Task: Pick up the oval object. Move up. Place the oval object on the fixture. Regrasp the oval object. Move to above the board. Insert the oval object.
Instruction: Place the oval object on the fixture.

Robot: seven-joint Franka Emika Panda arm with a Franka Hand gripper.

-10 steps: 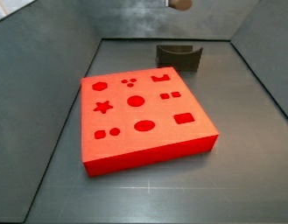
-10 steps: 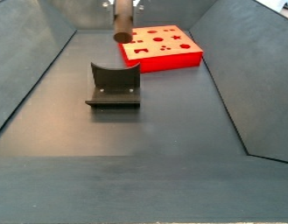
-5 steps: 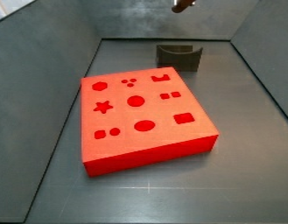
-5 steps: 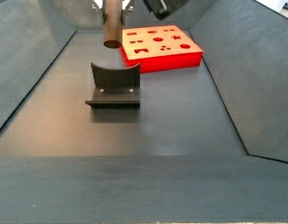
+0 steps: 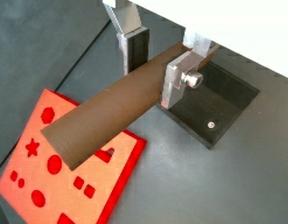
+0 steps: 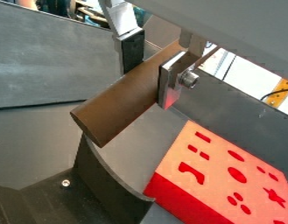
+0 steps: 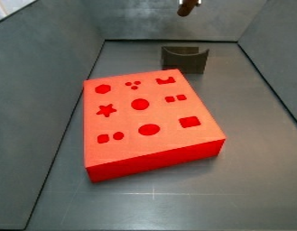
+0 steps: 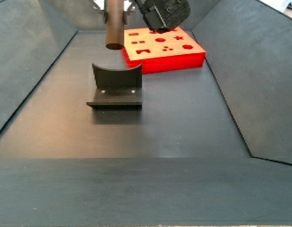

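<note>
The oval object [image 5: 111,109] is up in the air, clamped between the silver fingers [image 5: 179,79] of the gripper [image 5: 158,66]. In both wrist views it is a long brown rod running out from the dark pads, its rounded free end toward the camera. In a side view [image 8: 114,25] the rod stands upright, long axis vertical, lower end hanging above the fixture [image 8: 114,87] and well clear of it. In a side view only a scrap of the gripper [image 7: 187,5] shows at the upper edge, above the fixture [image 7: 186,57].

The board [image 7: 148,117] lies flat on the dark grey bench [image 7: 259,180], its shaped holes facing up. It sits near the fixture but apart from it. Sloped grey walls [image 8: 29,62] rise on either side of the bench. In a wrist view [image 6: 245,74] bright room clutter shows past the wall, too blurred to make out.
</note>
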